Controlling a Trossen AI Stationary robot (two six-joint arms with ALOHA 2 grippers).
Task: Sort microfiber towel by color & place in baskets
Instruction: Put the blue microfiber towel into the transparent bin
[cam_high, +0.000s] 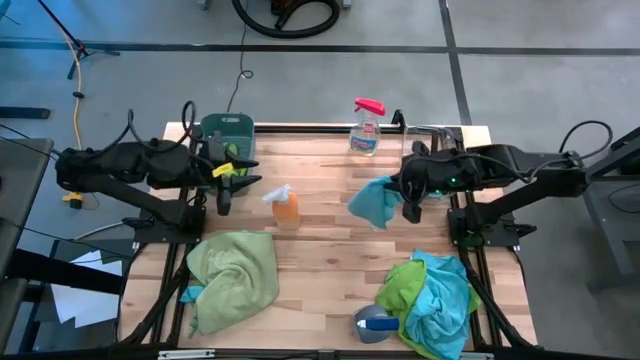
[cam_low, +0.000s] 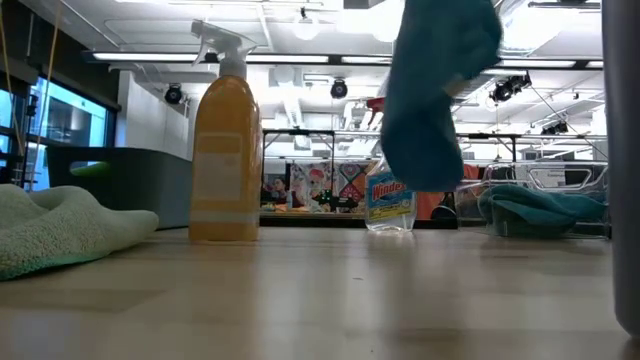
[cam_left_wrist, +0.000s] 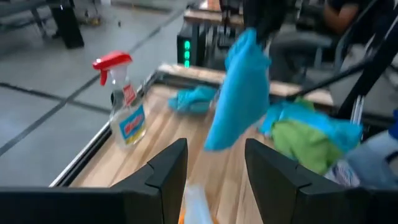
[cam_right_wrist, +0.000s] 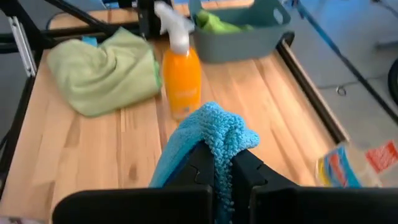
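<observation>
**A:** What carries everything, and where is there room?

**B:** A pale wooden slatted tabletop (cam_high: 330, 250) with a dark metal rail along its edges. The widest bare stretch is the middle, running toward the near edge between two cloth piles. A narrower bare strip lies at the far edge between the left basket and the clear spray bottle.

**A:** How many of each thing?

**B:** Two loose piles of microfiber towels: a large crumpled light green towel (cam_high: 232, 275) near the near left corner, and a mixed heap of bright green and turquoise towels (cam_high: 432, 298) at the near right corner. One more turquoise towel (cam_high: 375, 202) hangs in the air right of centre. Two baskets: an opaque dark teal-green plastic tub (cam_high: 228, 134) at the far left corner with a green cloth inside, and a clear see-through tub (cam_high: 440, 140) at the far right corner, with turquoise cloth in it as the low view shows. Two spray bottles: an orange one with a white trigger (cam_high: 285, 206) at centre left, and a clear one with a red trigger (cam_high: 366, 127) at the far edge.

**A:** And the arms?

**B:** The right gripper (cam_right_wrist: 222, 163) is pinched tight on the hanging turquoise towel. The left gripper (cam_left_wrist: 214, 163) sits beside the teal tub, fingers spread, holding nothing.

**A:** Anything hard to make out?

**B:** The right arm covers most of the clear tub. A blue-grey object (cam_high: 375, 322) stands beside the mixed heap; I cannot identify it.
</observation>
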